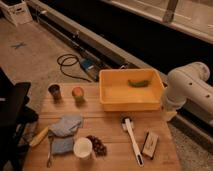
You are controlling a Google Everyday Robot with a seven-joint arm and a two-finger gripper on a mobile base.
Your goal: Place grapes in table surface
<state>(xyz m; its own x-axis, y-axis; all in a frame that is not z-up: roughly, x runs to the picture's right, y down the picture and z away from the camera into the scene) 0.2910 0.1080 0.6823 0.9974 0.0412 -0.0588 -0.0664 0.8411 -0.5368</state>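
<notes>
The grapes [97, 145], one knobbly bunch of dark round berries, lie on the seamed wooden table surface [110, 125] near its front edge, touching one smooth white cup [83, 148]. One glossy yellow plastic bin [131, 97] holds a single curved green item [138, 83], and two crumpled blue cloths [66, 125] lie at the left. The rounded white arm [187, 90] stands at the table's right side; its gripper cannot be made out clearly, so its state cannot be told.
</notes>
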